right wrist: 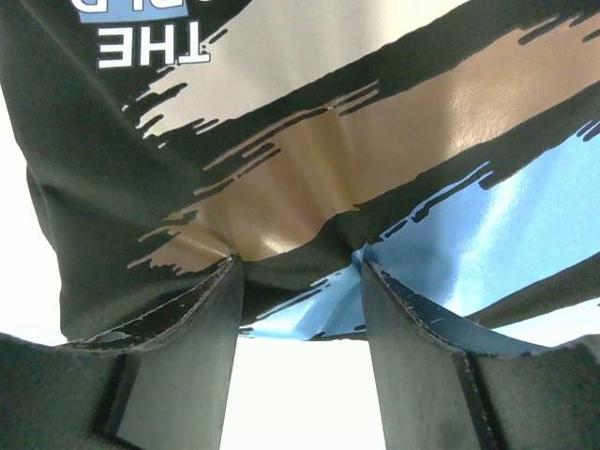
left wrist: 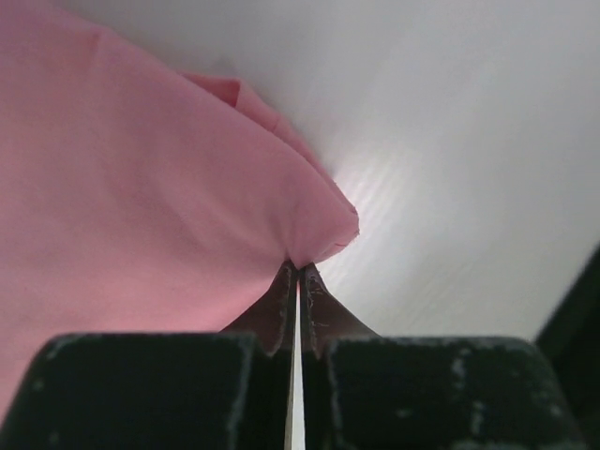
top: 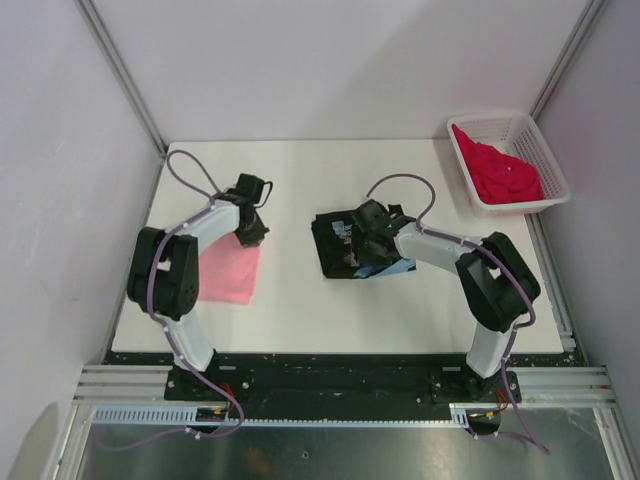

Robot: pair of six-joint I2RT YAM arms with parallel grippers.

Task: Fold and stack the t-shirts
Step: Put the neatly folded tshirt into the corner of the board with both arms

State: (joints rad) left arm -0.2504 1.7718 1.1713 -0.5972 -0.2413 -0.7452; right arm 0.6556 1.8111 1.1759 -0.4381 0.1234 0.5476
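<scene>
My left hand (left wrist: 298, 274) is pinched tight on a folded corner of the light pink t-shirt (left wrist: 141, 206); the bare white desk (left wrist: 450, 131) spreads beyond, to the right.

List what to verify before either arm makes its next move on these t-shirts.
1. Left gripper shut on a corner of the pink t-shirt: ok.
2. Right gripper clamped on the black t-shirt: not ok; its fingers stand apart, with cloth only bunched at the tips.
3. Pink t-shirt lying flat: cannot tell; the arm hides part of it.
4. Red t-shirt folded: not ok; it is heaped in the white basket.
5. Arms apart from each other: ok; there is bare table between them.
</scene>
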